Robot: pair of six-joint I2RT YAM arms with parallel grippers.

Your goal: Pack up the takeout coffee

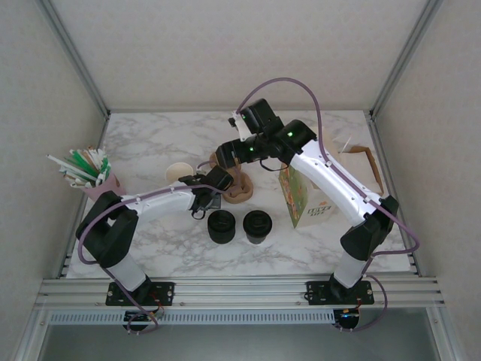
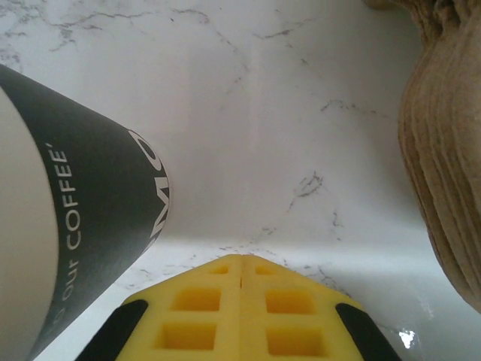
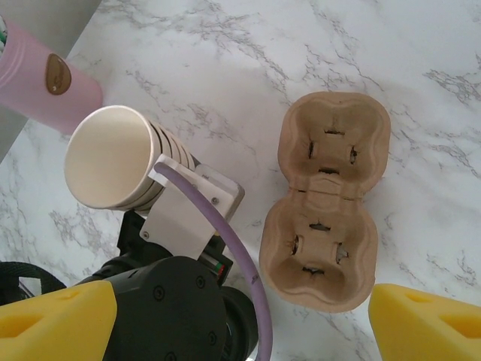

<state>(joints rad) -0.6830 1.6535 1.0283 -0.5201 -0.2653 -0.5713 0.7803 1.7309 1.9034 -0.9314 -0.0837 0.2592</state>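
Desk (image 1: 150, 143): white marble with grey veins, smooth and slightly glossy.

Far left of the carrier (image 3: 323, 203): pink cup (image 1: 101, 188), round and matte, holding a fan of thin green and white straws (image 1: 83, 162).

Just left of carrier: cup stack (image 3: 109, 154), cream inside, pale ribbed rims nested one over another. In the left wrist view the outer wall is dark with white lettering.

Left tool (image 2: 240, 301): yellow waffle-moulded pads pressed flat together, fully closed, holding nothing. It sits low over bare marble between the cup stack and the carrier.

Carrier: brown moulded pulp with a rough fibrous surface. It has two rounded wells joined at a narrow waist, with small slots in each well, and both wells are empty. From the left wrist its side shows fine stacked layers.

Near side of carrier, toward the arm bases: two round black-topped items side by side, apart from the carrier. The left one is taken as the lids (image 1: 222, 226). The right one, with a black flat top over a greyer wall, is taken as the coffee (image 1: 257, 226). The overhead view does not settle this with certainty.

Right tool (image 3: 242, 301): yellow fingers spread wide and holding nothing, above the carrier.

Right of carrier: bag (image 1: 301, 197), upright folded paper with green print, close beside it.
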